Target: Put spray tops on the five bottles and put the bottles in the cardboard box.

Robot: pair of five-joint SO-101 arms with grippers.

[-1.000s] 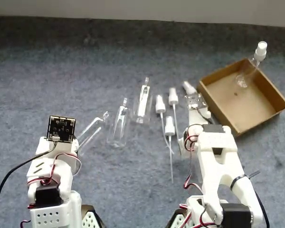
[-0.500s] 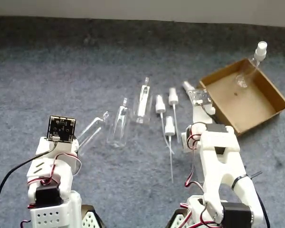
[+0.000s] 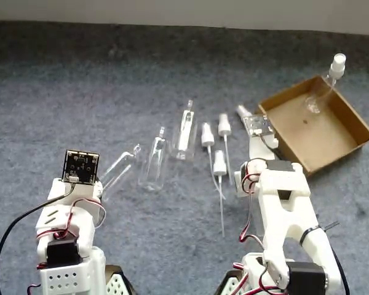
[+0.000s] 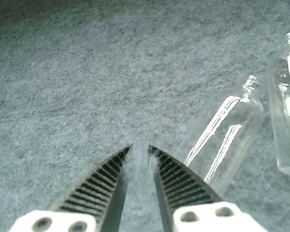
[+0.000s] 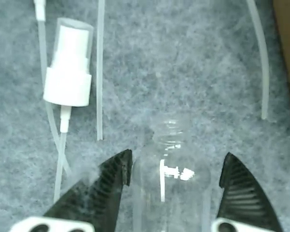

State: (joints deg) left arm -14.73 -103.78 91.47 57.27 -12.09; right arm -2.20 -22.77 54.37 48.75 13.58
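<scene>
Right hand (image 5: pixel 177 157) spread wide astride an uncapped bottle (image 5: pixel 170 193); left hand (image 4: pixel 139 149) barely parted, empty.

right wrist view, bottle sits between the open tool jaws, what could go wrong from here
1. The bottle is smooth and lies on carpet inside the open right tool; it may roll or slip out as the jaws close.
2. A spray top and thin tubes lie close beside it; the tool could snag and drag them.
3. The box wall is near, so a lift might bump it.
</scene>
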